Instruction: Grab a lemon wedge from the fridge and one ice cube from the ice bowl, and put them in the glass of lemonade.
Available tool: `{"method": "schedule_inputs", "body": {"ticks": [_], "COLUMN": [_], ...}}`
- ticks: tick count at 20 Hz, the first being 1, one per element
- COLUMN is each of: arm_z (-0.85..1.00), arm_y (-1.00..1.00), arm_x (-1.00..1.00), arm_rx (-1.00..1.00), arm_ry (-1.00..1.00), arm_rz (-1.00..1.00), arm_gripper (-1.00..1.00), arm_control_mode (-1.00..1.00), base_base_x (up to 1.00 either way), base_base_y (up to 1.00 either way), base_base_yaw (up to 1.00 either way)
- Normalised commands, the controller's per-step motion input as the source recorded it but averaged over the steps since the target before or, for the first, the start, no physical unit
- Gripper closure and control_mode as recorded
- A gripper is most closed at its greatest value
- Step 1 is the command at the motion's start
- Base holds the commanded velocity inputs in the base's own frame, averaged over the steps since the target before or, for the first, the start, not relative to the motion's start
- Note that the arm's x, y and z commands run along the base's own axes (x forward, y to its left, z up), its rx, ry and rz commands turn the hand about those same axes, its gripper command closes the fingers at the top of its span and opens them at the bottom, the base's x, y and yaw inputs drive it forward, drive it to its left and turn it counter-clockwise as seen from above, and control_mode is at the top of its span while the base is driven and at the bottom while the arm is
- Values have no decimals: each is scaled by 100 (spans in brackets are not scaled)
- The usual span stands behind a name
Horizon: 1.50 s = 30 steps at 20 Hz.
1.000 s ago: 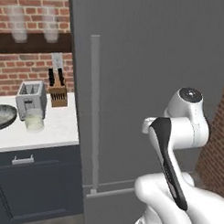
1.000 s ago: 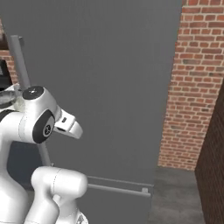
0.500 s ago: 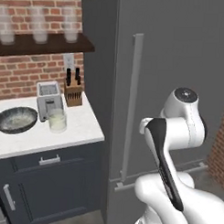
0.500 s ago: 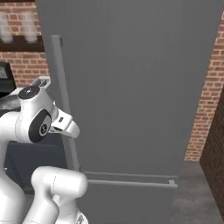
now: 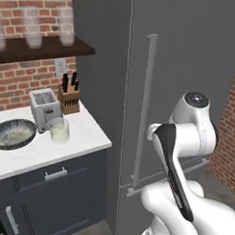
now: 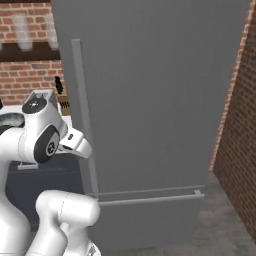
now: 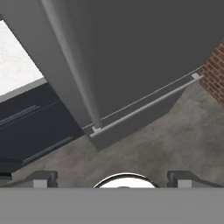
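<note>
The fridge [image 5: 189, 54] is a tall dark grey appliance with its door shut, so the lemon wedge is hidden. Its long grey bar handle [image 5: 145, 101] runs vertically just left of my folded arm. On the white counter to the left, the ice bowl [image 5: 12, 133] sits beside the glass of lemonade [image 5: 58, 130]. My gripper [image 7: 113, 179] is open and empty, looking down at the foot of the fridge [image 7: 131, 52] and the lower end of its handle [image 7: 72, 65]. From the right base view the fridge [image 6: 160, 100] stands straight ahead.
A toaster [image 5: 43, 107] and a knife block [image 5: 70, 96] stand behind the glass. A dark shelf [image 5: 45, 45] above holds tall clear glasses. Dark blue-grey cabinets [image 5: 54, 194] sit under the counter. A brick wall [image 6: 240, 125] borders the fridge's right side.
The whole picture has shifted, so the base has moved: fridge handle and counter now sit further right in the left base view. The arm keeps its folded pose and the gripper stays open.
</note>
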Motion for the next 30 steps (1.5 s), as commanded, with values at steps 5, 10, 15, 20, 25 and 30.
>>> {"method": "schedule_inputs", "body": {"ticks": [5, 10, 15, 20, 25, 30], "arm_z": [0, 0, 0, 0, 0, 0], "arm_y": [0, 0, 0, 0, 0, 0], "arm_x": [0, 0, 0, 0, 0, 0], "arm_rx": [0, 0, 0, 0, 0, 0], "arm_ry": [0, 0, 0, 0, 0, 0], "arm_rz": [0, 0, 0, 0, 0, 0], "arm_gripper": [-100, -100, -100, -100, -100, -100], "arm_control_mode": [100, 100, 100, 100, 100, 100], "base_base_x": [-36, -36, -37, -50, -49, -13], "base_base_y": [45, 42, 5, -9, 4, 43], "base_base_yaw": [-11, -1, -4, -11, -8, -18]}}
